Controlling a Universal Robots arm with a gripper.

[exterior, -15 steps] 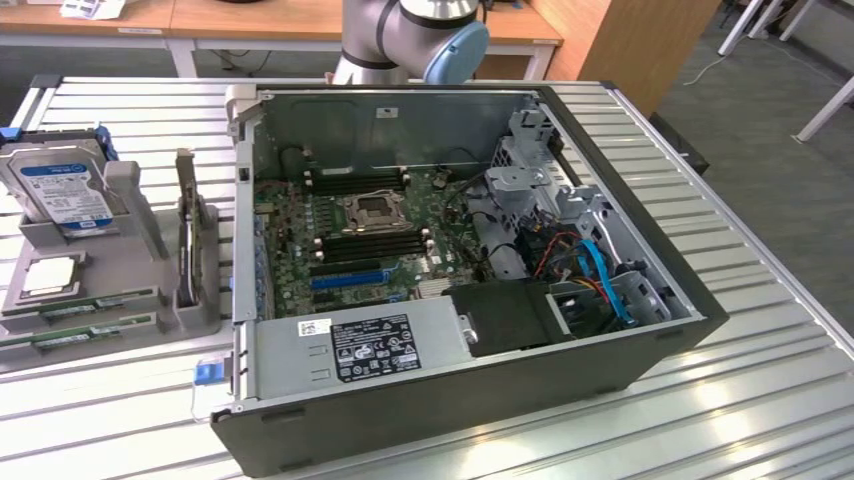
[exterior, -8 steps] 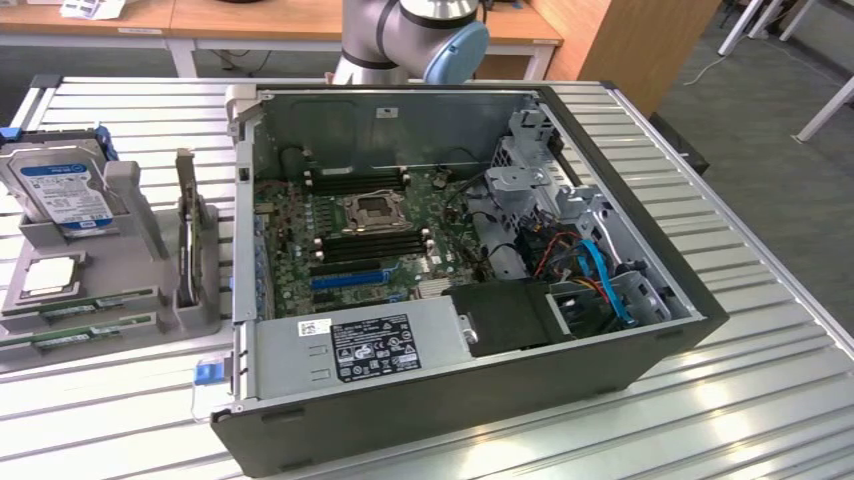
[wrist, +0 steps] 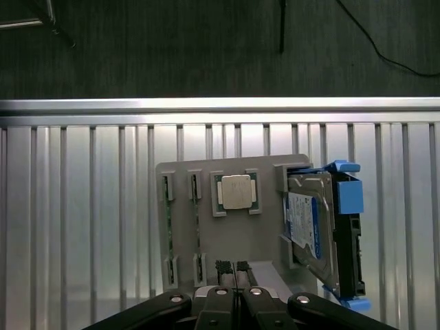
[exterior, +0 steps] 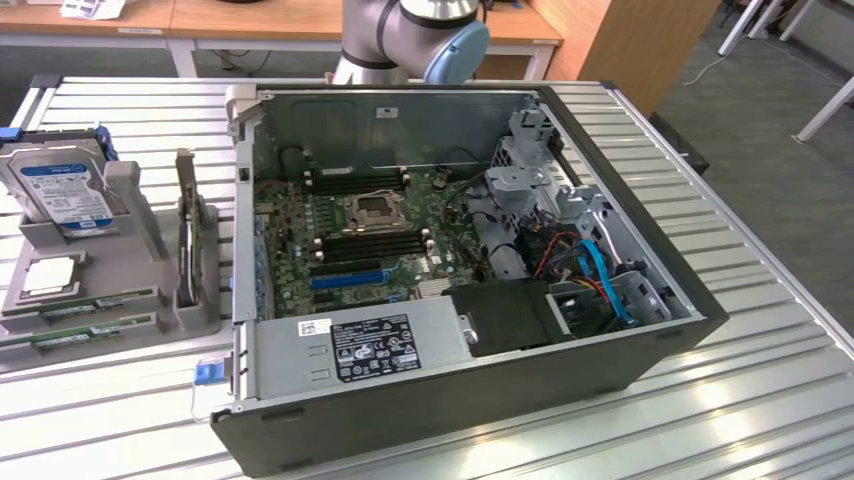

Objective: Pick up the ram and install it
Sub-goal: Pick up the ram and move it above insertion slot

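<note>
Ram (exterior: pixel 88 301) seated in grey holder (wrist: pixel 234 234), eight o'clock of the computer case (exterior: pixel 534 400) in exterior view. Gripper (wrist: pixel 232 266) over holder, fingers together, holding nothing. Risk: lowered closed, fingertips would likely strike the holder beside the stick instead of straddling it.

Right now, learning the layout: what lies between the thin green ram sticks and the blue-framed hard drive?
A square silver processor chip in the grey holder, per the wrist view.

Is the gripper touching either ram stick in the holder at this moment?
Apart. In the wrist view the shut gripper sits to one side of the nearer ram stick, with bare grey holder showing between them.
</note>
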